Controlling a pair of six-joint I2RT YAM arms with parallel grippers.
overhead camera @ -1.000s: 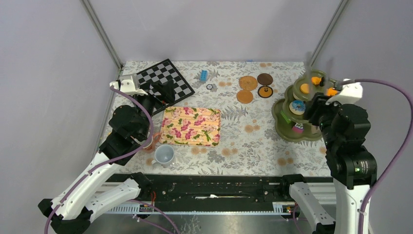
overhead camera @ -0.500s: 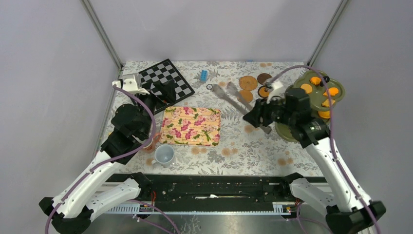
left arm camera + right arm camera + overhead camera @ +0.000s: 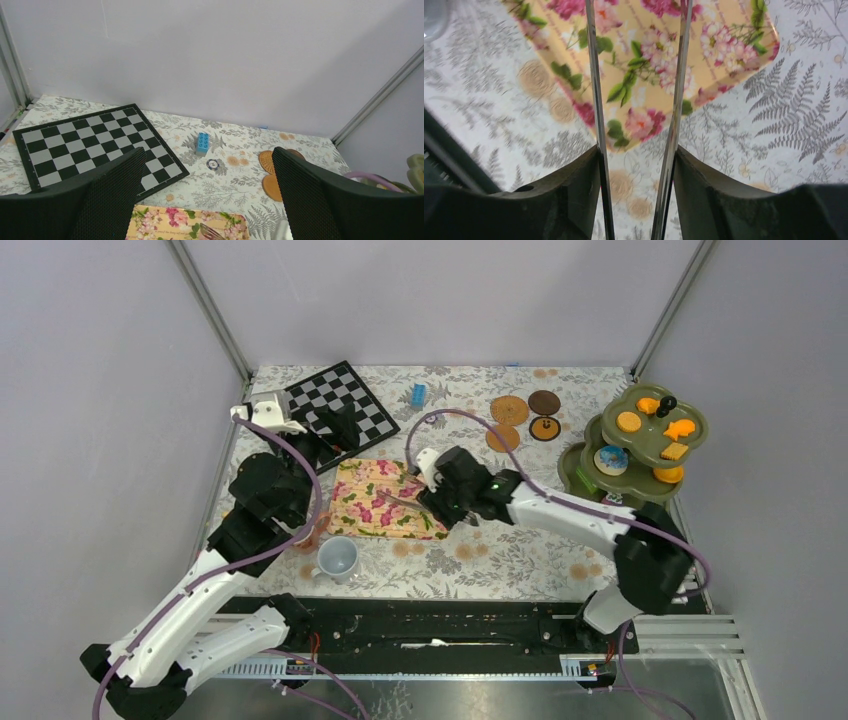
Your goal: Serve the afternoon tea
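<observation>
Right gripper clamps tongs over floral mat; fern-print tablecloth; lilac walls.

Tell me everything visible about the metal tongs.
The metal tongs are two thin, shiny steel arms running side by side with a gap between them. The right gripper clamps them from outside, pressing on each arm. They reach out over a corner of the floral mat; whether they touch it cannot be told. Nothing shows between the arms, and the wrist view cuts off their tips.
</observation>
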